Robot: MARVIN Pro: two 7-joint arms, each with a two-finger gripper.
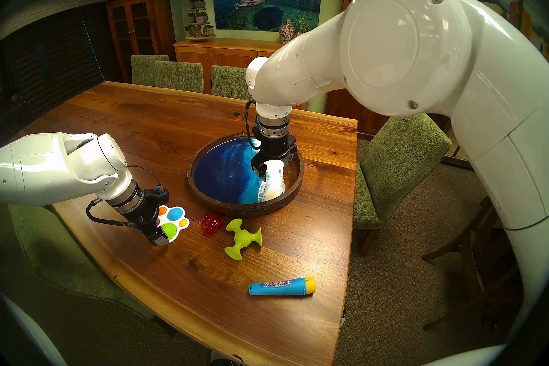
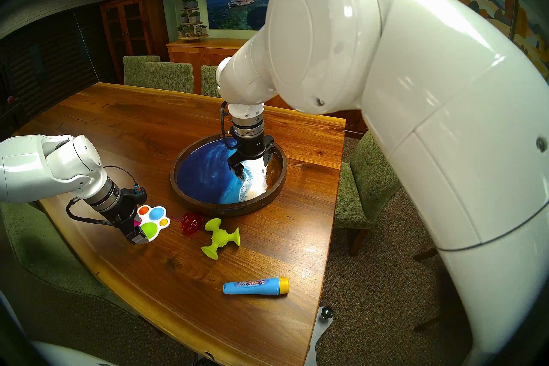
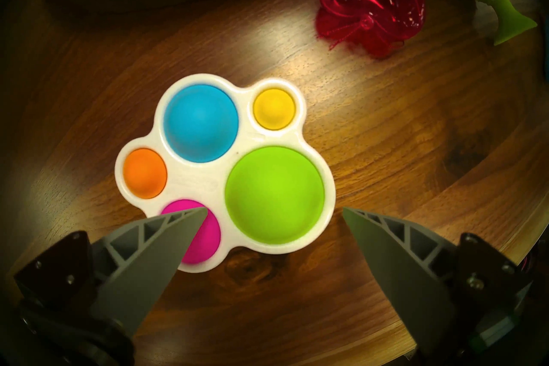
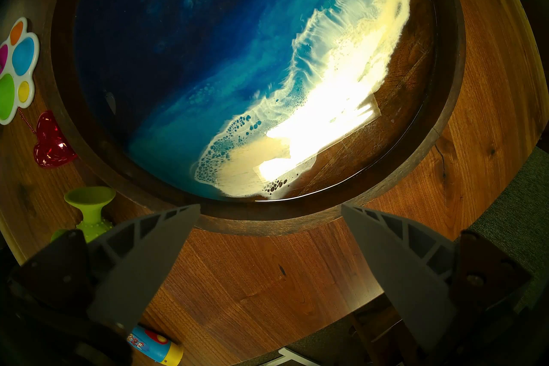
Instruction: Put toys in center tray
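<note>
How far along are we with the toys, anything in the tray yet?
Nothing is done: the tray holds no toy. In hand: the left hand hangs open over the paw-shaped pad, not gripping it. The right hand is open over the tray, holding nothing. Left: all four toys, the pad, the red heart, the green suction toy and the blue tube, lie on the table.

Left gripper point(image 1: 157, 233) hides paw pad point(image 1: 173, 221) pink bubble.
</note>
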